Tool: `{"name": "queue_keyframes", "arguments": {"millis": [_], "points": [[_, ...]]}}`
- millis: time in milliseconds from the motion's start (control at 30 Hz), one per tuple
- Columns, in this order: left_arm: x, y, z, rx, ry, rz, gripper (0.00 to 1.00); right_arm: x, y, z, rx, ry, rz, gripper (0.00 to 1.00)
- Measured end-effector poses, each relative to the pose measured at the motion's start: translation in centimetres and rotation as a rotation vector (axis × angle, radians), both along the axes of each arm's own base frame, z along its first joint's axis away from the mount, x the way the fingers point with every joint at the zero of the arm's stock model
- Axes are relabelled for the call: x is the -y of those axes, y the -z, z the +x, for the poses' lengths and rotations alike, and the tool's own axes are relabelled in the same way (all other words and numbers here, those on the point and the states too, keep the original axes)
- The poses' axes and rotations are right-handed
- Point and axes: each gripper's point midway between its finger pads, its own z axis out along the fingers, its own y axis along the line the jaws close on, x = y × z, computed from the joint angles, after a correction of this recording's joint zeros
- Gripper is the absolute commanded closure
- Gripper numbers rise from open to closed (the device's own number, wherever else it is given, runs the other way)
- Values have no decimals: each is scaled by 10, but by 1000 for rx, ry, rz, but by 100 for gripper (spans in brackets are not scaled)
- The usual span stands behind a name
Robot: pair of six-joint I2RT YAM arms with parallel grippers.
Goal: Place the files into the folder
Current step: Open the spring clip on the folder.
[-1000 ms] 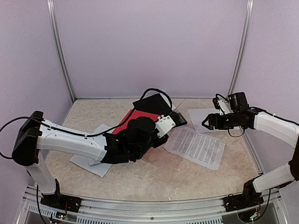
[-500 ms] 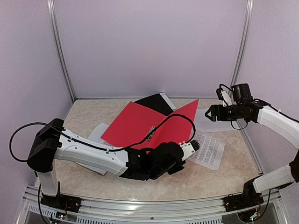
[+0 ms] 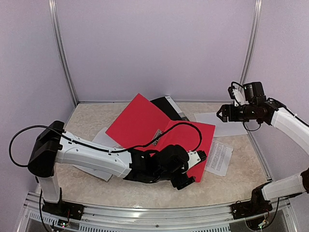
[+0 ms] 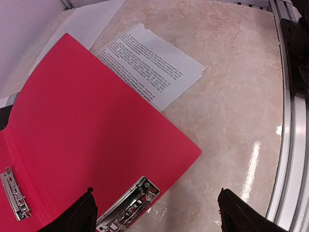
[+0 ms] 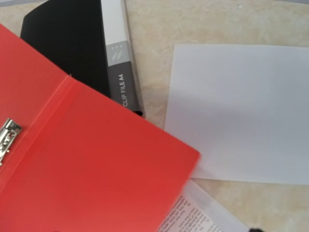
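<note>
The red folder (image 3: pixel 145 123) lies open in the middle of the surface (image 3: pixel 227 186), inside up, w/ a metal clip (image 4: pixel 128 205) showing on it. The left fingers (image 4: pixel 84 215) are spread wide and hold nothing, just above the front right corner of the folder. The right fingers (image 3: pixel 223 113) are also apart and empty, approx. over the blank sheet (image 3: pixel 215 123) near the back right corner.

I think the step now is to take the 1st file. The printed sheet (image 4: pixel 149 65) is nearest, but one edge is under the folder cover, so you pull it out to the right first, w/o moving the folder. Flat paper gives no grip: press w/ one finger and slide it, or lift a corner, then pinch.

More sheets (image 3: pixel 99 145) lie at the left, partly under the left arm. A black folder (image 5: pixel 63 43) is behind the red one.

The surface is beige, marble look, a bit glossy. You have lilac walls, metal posts in the back corners, and an alu rail along the front edge.
</note>
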Motion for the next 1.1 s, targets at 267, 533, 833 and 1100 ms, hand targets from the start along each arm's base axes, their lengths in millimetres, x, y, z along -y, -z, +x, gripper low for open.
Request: {"name": "queue_keyframes", "arguments": {"millis": [267,533,833,1100], "points": [[-36,-18,23,-146,-1,-73,12,-25,8,-27,6,-96,-14,15],[-85,-22,77,-237,-57,-151,14,-76,64,-76,-87,-288,-21,16],[-84,-26,84,-264,-48,-205,14,-104,145,-112,-262,-354,-53,18],[-113,17,76,-369,54,-173,13,-146,165,-139,-286,-500,-66,29]]}}
